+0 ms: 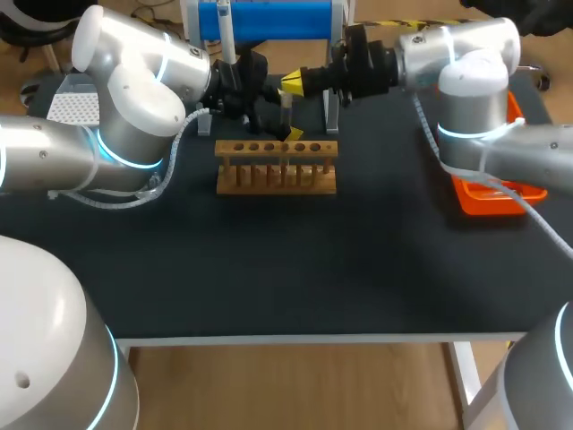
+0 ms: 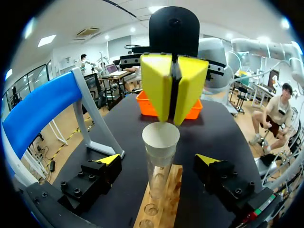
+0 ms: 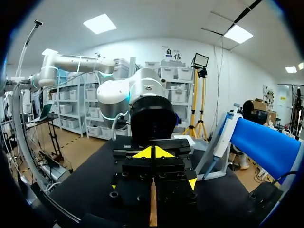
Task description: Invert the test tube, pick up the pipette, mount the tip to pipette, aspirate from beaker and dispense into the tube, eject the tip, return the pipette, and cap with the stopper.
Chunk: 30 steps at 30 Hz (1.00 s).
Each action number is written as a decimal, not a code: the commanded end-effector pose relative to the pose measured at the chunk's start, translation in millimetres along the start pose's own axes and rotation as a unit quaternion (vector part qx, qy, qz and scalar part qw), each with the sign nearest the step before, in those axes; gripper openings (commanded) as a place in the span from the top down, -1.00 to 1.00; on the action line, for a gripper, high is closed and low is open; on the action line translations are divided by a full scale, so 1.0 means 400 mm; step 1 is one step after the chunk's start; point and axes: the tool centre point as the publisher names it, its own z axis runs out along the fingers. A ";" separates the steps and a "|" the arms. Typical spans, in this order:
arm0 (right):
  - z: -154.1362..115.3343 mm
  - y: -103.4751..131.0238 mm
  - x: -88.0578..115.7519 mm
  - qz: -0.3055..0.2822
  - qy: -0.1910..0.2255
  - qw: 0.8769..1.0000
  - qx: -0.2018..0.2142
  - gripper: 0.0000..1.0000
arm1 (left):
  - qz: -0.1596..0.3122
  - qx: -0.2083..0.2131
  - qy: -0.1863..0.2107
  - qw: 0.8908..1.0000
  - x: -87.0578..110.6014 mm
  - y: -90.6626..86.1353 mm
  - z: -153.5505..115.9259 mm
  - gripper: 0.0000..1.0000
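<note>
- Left gripper (image 2: 159, 159): fingers wide apart and holding nothing; one yellow tip stands on each side of the test tube (image 2: 160, 142), and neither touches it
- Test tube: seated in a middle hole of the wooden rack (image 1: 276, 170), long axis vertical, stoppered mouth upward; whether it holds liquid cannot be determined
- Right gripper (image 2: 173, 88): yellow tips pressed together with nothing visible between them; it sits directly above the tube mouth, just clear of the rim, on the line of the tube's axis
- Head view: both grippers meet in the upper middle of the frame, over the back edge of the rack; the left arm enters from the left, the right arm from the right
- Governing relation (judgement): the tube lies between the left fingers, so a grasp needs only a horizontal closure across the vertical axis; the left arm is better placed to grip, while the right can only come down onto the mouth
- Pipette (image 1: 226, 36): appears to hang on the blue stand (image 1: 269, 18), top middle of the head view
- A pale stopper is visible in the top of the tube
</note>
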 end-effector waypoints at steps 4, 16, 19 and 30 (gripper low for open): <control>0.005 -0.021 -0.016 0.005 0.007 1.000 -0.003 1.00 | 0.000 -0.002 0.002 1.000 -0.003 -0.001 0.000 -1.00; 0.008 -0.052 -0.010 0.016 0.011 1.000 -0.002 1.00 | 0.000 -0.002 0.002 1.000 -0.003 -0.001 0.000 -1.00; 0.009 -0.059 -0.009 0.018 0.011 1.000 -0.002 1.00 | 0.000 -0.002 0.002 1.000 -0.003 -0.001 0.000 -1.00; 0.003 -0.051 -0.011 0.023 0.006 1.000 -0.008 1.00 | 0.000 -0.002 0.002 1.000 -0.003 -0.001 0.000 -1.00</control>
